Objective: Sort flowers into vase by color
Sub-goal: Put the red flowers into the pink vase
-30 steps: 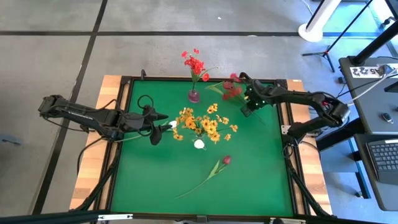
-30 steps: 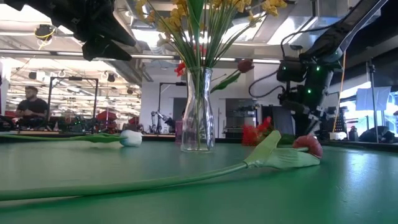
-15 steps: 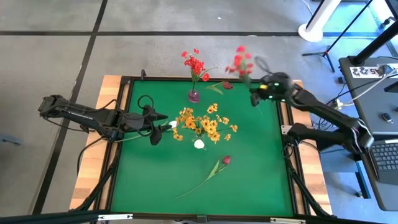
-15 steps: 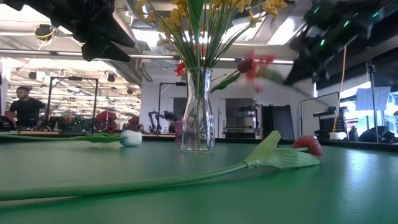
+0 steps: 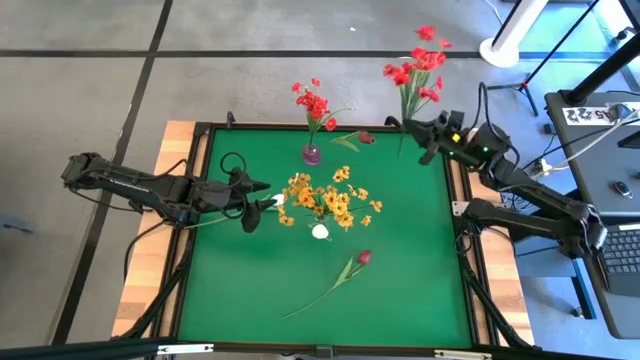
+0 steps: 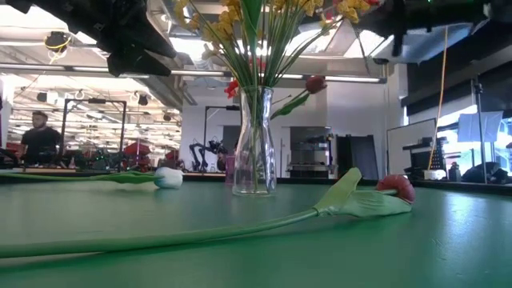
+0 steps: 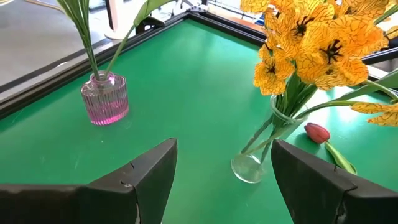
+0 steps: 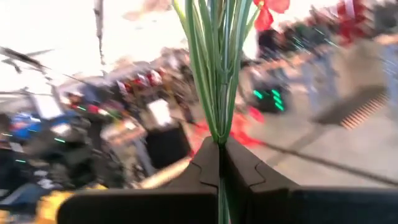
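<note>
My right gripper [image 5: 424,141] is raised over the table's far right corner, shut on a red flower spray [image 5: 414,66]. My left gripper [image 5: 264,194] hangs open at mid-left, beside a clear vase [image 7: 257,163] that holds yellow-orange flowers [image 5: 328,196]. At the far edge a small pink vase [image 5: 312,153] holds red flowers [image 5: 313,103]. A dark magenta tulip [image 5: 363,257] lies flat on the table at centre right. Another magenta tulip [image 5: 365,137] lies near the far edge. One white tulip lies beside the clear vase; another stands in it. My right gripper pinches the spray's bundle of thin green stalks [image 8: 216,127] between its two fingers, several stalks together, near their lower end. The stalks run on straight past the fingertips, along the fingers. The spray is lifted clear of the table, its red blossoms [image 5: 420,60] beyond the far edge.
A black frame [image 5: 300,127] rims the green table. The near half of the mat [image 5: 400,300] holds only the magenta tulip's long stalk [image 5: 318,296]. In the low view a person [image 6: 38,138] sits in the room behind the table.
My right gripper has risen from the mat at the far right and tipped from pointing down to about level, swinging toward the far edge. The red spray has gone up with it, lifted clear of the table.
</note>
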Robot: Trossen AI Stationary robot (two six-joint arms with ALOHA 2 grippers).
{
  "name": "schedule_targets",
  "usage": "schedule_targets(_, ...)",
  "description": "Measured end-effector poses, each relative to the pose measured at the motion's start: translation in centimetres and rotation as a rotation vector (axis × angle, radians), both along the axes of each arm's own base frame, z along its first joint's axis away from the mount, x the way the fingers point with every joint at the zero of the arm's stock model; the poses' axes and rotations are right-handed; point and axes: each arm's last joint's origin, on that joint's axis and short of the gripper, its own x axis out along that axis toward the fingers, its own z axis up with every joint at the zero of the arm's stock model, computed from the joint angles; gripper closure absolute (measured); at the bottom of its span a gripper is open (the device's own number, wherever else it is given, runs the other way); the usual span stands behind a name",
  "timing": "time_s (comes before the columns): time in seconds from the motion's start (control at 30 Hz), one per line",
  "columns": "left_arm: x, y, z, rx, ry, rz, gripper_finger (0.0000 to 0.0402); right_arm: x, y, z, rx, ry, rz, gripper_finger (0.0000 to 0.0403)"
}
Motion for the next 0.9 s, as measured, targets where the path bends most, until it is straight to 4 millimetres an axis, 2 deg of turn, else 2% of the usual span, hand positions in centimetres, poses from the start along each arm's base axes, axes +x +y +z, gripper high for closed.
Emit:
schedule_targets(0.17, 0.0, 0.0, 0.0, 0.007, 0.002, 0.0, 0.0147, 2.6, 1.6, 0.3, -0.124, -0.153, 0.137, 0.0401)
schedule_targets(0.33, 0.0, 0.0, 0.0, 0.009, 0.002, 0.001, 0.0147, 6.0, 2.7, -0.5, -0.251, -0.172, 0.087, 0.0402)
schedule_targets(0.53, 0.0, 0.0, 0.0, 0.016, 0.006, -0.002, 0.0147, 10.1, 2.1, -3.2, -0.323, -0.179, 0.056, 0.0402)
schedule_targets(0.67, 0.0, 0.0, 0.0, 0.021, 0.007, -0.003, 0.0147, 11.8, 1.0, -4.9, -0.349, -0.211, 0.031, 0.0402)
schedule_targets(0.9, 0.0, 0.0, 0.0, 0.031, 0.011, -0.007, 0.0147, 15.0, -0.1, -6.2, -0.352, -0.208, 0.098, 0.0402)
